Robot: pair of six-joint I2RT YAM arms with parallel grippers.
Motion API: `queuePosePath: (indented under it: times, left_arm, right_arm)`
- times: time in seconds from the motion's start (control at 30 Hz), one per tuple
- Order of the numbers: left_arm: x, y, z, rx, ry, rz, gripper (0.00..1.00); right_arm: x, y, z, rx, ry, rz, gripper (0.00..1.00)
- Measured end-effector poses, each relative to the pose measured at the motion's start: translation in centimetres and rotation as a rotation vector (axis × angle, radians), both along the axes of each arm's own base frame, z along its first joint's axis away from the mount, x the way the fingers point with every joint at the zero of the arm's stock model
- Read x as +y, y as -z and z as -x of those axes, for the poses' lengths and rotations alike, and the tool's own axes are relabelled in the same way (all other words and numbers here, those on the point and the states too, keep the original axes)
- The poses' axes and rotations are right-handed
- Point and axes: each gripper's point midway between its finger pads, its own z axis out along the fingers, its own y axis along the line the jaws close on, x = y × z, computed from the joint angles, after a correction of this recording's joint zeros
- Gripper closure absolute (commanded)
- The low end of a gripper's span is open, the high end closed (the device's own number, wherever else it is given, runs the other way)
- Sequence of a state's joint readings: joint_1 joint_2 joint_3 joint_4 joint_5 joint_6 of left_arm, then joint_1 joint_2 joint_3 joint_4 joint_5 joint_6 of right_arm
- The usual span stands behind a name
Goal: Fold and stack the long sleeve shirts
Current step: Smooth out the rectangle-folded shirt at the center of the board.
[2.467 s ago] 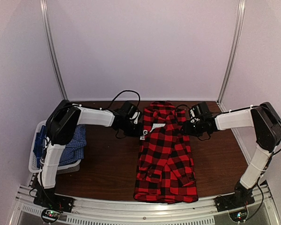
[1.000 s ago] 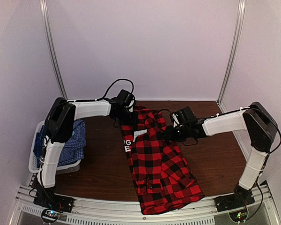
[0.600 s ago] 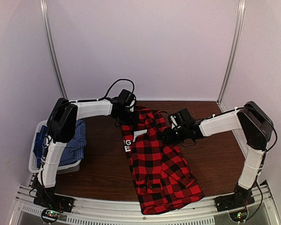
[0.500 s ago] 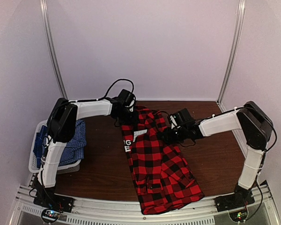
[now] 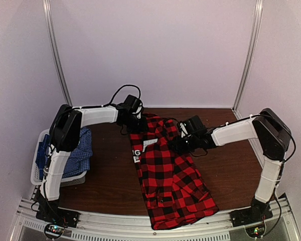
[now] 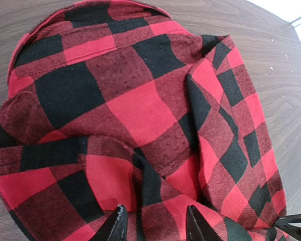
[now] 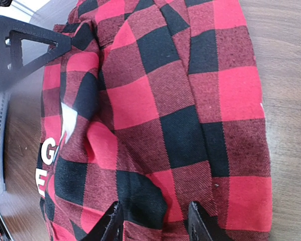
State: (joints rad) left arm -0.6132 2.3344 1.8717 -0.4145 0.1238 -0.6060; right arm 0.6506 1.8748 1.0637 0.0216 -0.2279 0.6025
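Near bench [image 5: 231,165] far edge: left end effector [image 6: 155,221] and right end effector [image 7: 154,217] are hovering open over plaid shirt [image 5: 170,175]; risk: pinching one layer only, skewing fold.

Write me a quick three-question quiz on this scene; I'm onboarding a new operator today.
1. True or false: the blue checked shirt lies in the basket.
2. The left gripper and right gripper are both over the plaid shirt's: A) far half B) near hem C) neither; they are at the basket.
3. How many shirts are in view?
Key: 1 true; 2 A; 3 two.
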Motion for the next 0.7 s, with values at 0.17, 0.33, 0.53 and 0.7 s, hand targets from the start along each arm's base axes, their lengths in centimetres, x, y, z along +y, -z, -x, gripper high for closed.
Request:
queuePosePath:
  times: [0.17,0.33,0.53,0.7]
  left_arm:
    - [-0.6,0.0,0.1,0.013,0.01,0.036,0.71]
    - [-0.9,1.2,0.3,0.039,0.015,0.043,0.85]
    - [-0.9,1.9,0.5,0.056,0.014,0.043,0.97]
    - [-0.9,1.8,0.5,0.054,0.015,0.045,1.0]
  right_arm:
    - [0.5,0.1,-0.1,-0.001,-0.004,-0.004,0.6]
    - [0.4,0.5,-0.1,0.01,-0.001,0.0,0.68]
    - [0.4,0.5,-0.1,0.011,0.004,-0.003,0.82]
    - [0.4,0.5,-0.1,0.015,0.011,-0.007,0.95]
